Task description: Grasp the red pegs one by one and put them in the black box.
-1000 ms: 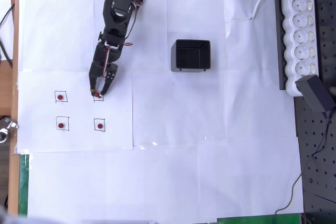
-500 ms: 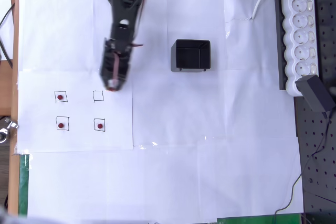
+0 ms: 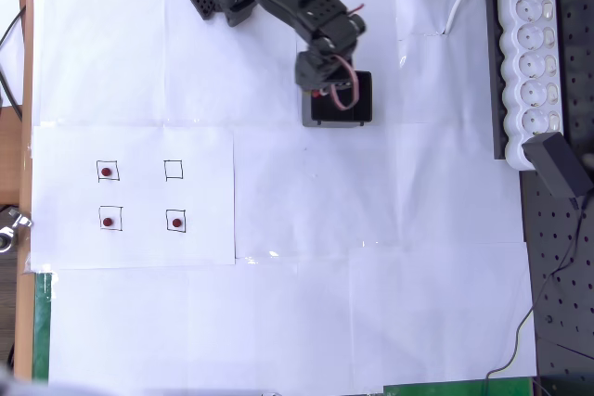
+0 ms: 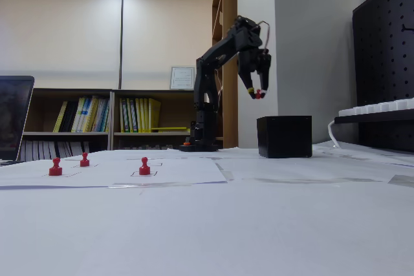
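My fingers point(image 4: 258, 94) hang in open air well above the black box point(image 4: 284, 136), red peg point(image 4: 258, 95) pinched between them, nothing between it and the box's open top. In the overhead view they sit over the box's point(image 3: 362, 114) left part. The thin walls are the only thing to clear going down. To the left, the white-papered table point(image 3: 306, 229) lies bare as far as the three standing pegs point(image 3: 108, 172) point(image 3: 108, 222) point(image 3: 175, 223). On the right, the power strip point(image 3: 531, 62) and adapter point(image 3: 559, 164) line the table's edge, well apart from the box.
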Robot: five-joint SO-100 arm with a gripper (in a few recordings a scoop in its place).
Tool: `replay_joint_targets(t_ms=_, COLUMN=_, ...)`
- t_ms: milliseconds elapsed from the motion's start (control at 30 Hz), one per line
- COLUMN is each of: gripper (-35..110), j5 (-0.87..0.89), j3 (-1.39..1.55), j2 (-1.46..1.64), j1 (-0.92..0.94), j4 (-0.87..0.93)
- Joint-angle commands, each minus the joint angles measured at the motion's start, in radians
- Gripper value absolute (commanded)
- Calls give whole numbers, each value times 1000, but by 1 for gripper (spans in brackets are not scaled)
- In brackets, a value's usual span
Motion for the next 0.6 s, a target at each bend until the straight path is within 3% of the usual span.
replay_joint_targets(t_ms=0, gripper=0, j5=-14, j3=66, j2=101, j1=-48, j4=-109)
replay_joint_targets(t_ms=233, gripper=0, j5=41, j3=83, j2=316, j1=-83, j4=-275)
replay_joint_targets(t_ms=567, gripper=17, j5=43, j3=250, j2=230, j1=-77, j4=-181)
